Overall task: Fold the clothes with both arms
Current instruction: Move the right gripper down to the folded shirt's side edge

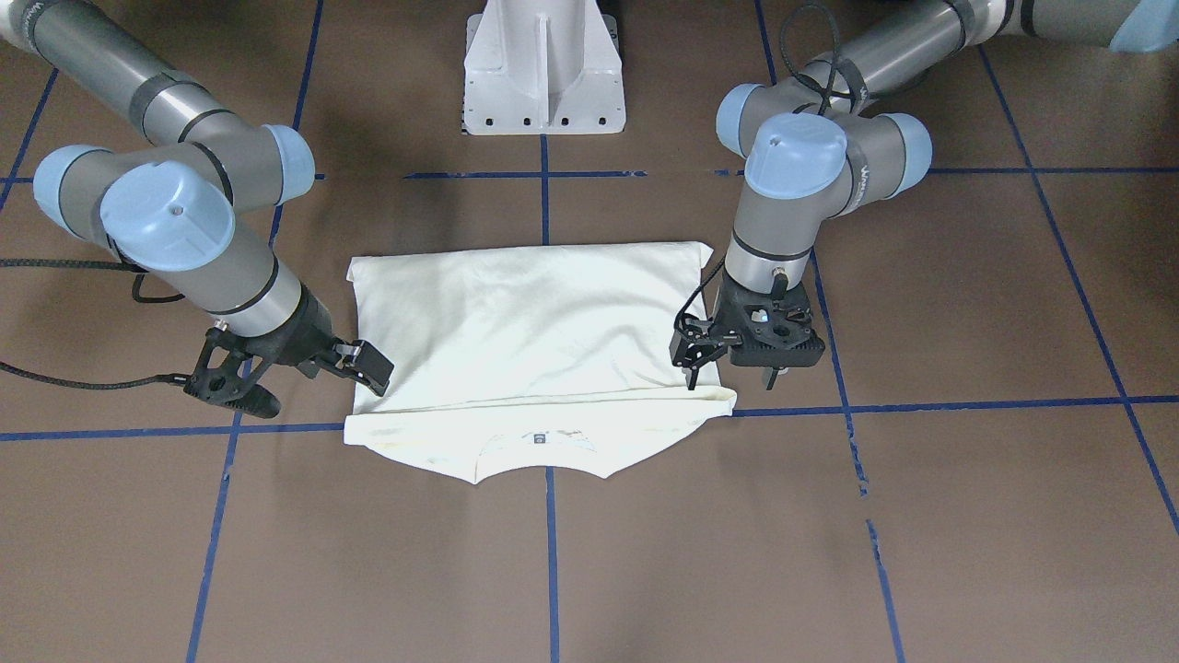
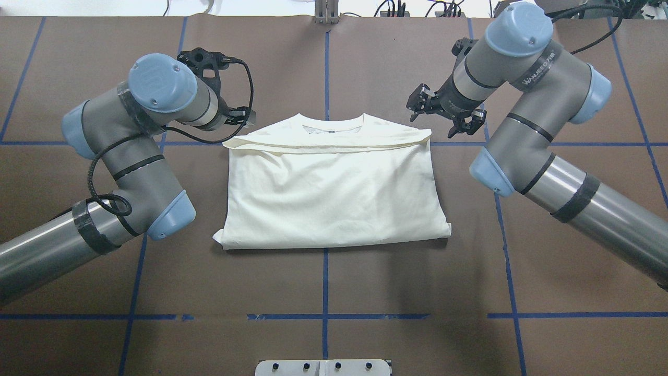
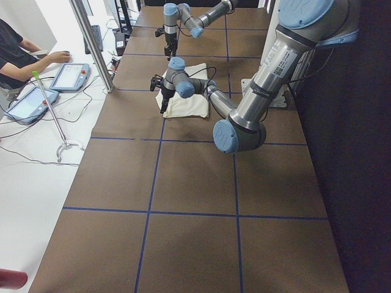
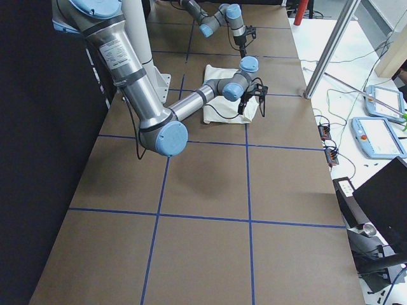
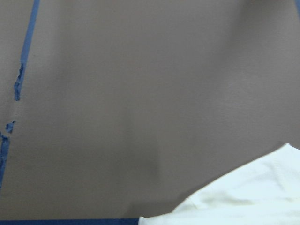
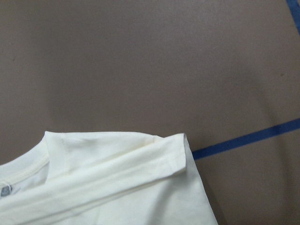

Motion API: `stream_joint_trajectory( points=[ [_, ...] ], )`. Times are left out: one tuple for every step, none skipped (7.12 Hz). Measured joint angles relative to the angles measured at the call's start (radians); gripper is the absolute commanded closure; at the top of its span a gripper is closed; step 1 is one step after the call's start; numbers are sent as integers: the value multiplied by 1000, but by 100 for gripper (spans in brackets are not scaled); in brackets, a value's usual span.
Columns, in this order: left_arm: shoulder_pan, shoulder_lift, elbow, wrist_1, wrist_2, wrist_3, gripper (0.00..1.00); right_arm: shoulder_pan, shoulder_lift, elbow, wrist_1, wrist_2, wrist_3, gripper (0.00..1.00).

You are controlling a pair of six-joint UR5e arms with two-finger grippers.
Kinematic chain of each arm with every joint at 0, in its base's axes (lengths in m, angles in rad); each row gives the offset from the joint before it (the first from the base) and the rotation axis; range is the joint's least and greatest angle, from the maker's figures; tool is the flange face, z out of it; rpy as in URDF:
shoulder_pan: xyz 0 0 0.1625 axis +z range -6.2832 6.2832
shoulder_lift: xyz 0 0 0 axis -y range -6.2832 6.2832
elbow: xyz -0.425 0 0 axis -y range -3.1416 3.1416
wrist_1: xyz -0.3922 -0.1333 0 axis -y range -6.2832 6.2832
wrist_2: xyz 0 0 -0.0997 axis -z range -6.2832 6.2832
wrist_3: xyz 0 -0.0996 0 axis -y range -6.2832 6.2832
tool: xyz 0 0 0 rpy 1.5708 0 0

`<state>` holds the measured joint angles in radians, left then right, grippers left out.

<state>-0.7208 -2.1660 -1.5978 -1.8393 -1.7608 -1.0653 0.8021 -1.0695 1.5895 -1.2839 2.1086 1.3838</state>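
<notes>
The clothes are one cream shirt (image 1: 525, 331) lying flat on the brown table (image 1: 967, 304), its lower part folded up to just short of the collar (image 2: 331, 124), plain side up. My left gripper (image 1: 730, 376) hovers at the shirt's collar-end corner on my left, fingers pointing down and apart, open and holding nothing. My right gripper (image 1: 309, 382) sits at the opposite collar-end corner, also open and empty. In the overhead view the left gripper (image 2: 237, 116) and right gripper (image 2: 444, 114) flank the collar end. The wrist views show shirt corners (image 5: 248, 197) (image 6: 108, 187) and much bare table.
The white pedestal base (image 1: 543, 69) stands behind the shirt on the robot's side. Blue tape lines (image 2: 325, 271) grid the table. Beyond the table's far edge a person (image 3: 18, 55) sits by tablets (image 3: 70, 76), near a metal post (image 3: 91, 43).
</notes>
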Motion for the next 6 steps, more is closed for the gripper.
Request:
stream_joint_trajectory(
  points=[
    [0,4,-30,19,-10,-1,0,-52,-70,82,-1,-49,31,0],
    [0,7,-47,30,-14,-4,0,-102,-136,154,-1,-84,73,0],
    [1,9,-54,34,-15,-5,0,-155,-191,210,-1,-122,121,0],
    [1,11,-56,35,-15,-5,0,-202,-225,239,-1,-165,149,0],
    [1,11,-57,35,-15,-5,0,-235,-241,247,-1,-192,159,0],
    [1,11,-58,35,-16,-5,0,-253,-251,247,-2,-206,162,0]
  ],
)
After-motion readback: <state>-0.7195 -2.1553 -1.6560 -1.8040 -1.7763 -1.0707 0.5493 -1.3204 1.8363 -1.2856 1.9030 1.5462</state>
